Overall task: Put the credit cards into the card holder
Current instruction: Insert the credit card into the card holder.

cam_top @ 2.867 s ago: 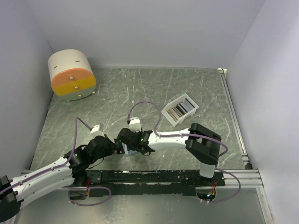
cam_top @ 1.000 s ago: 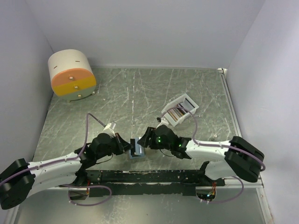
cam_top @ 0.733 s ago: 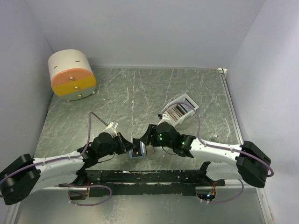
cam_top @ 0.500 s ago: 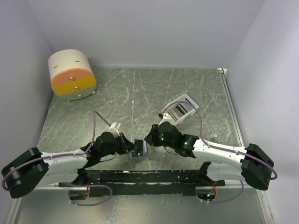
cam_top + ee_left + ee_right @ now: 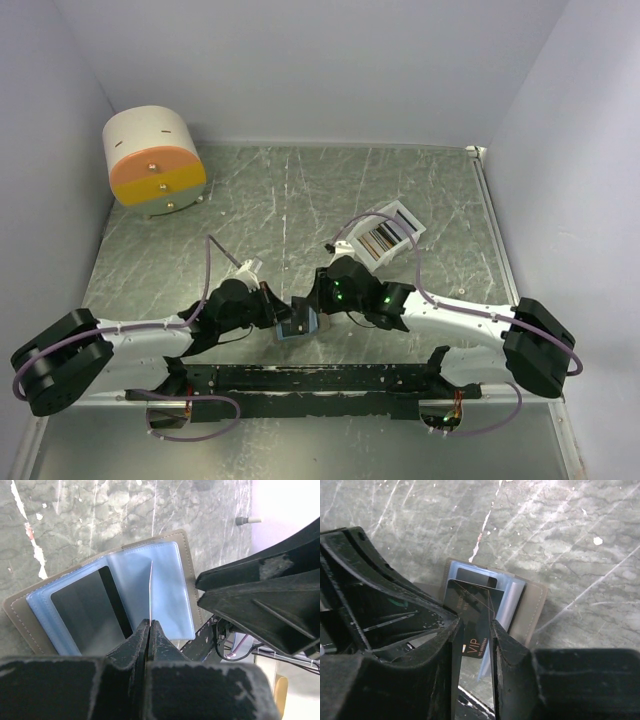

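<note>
Left hand (image 5: 149,622) stays clamped on a thin dark plastic card (image 5: 470,602) over the taupe, blue-lined bifold wallet (image 5: 172,595). Right hand (image 5: 475,624), fingers parted and empty, has edged nearer

Card holder (image 5: 170,595): taupe outside, light blue inside, open flat. Dark card (image 5: 85,615) pocketed in one half; second card (image 5: 151,587) edge-on over the other.

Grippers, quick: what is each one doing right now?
Left gripper: shut on a credit card, held edge-on at the open card holder.
Right gripper: open, nothing pinched.
</note>
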### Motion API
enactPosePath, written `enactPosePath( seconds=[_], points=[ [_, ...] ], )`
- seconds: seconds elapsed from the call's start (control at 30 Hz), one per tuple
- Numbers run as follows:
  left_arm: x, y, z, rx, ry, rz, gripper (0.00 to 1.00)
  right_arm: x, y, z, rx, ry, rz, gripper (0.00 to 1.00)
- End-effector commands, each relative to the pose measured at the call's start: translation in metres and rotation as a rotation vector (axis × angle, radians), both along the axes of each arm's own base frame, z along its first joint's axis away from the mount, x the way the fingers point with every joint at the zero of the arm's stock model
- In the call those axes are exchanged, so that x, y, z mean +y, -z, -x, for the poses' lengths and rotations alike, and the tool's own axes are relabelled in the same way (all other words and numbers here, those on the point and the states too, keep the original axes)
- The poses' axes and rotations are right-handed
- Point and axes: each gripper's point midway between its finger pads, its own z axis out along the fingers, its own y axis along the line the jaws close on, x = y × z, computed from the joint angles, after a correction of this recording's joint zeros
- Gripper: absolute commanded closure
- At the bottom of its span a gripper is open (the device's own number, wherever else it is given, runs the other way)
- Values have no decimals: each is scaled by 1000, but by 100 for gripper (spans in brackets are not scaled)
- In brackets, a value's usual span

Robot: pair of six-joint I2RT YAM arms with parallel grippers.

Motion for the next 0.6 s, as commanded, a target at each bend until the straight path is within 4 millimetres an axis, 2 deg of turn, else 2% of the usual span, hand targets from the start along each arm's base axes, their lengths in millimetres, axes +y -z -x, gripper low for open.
enactPosePath(
  seconds=[0.0, 0.33, 0.57],
  points=[
    [-9, -14, -7, -41, 8, 29, 93, 6, -13, 0, -23, -31, -10, 72],
    [-11, -6, -8, -26, 14, 2, 93, 7, 6, -2, -4, -49, 54, 74],
    [-7, -4, -9, -9, -8, -19, 93, -17, 33, -9, 13, 20, 222, 79]
  ],
)
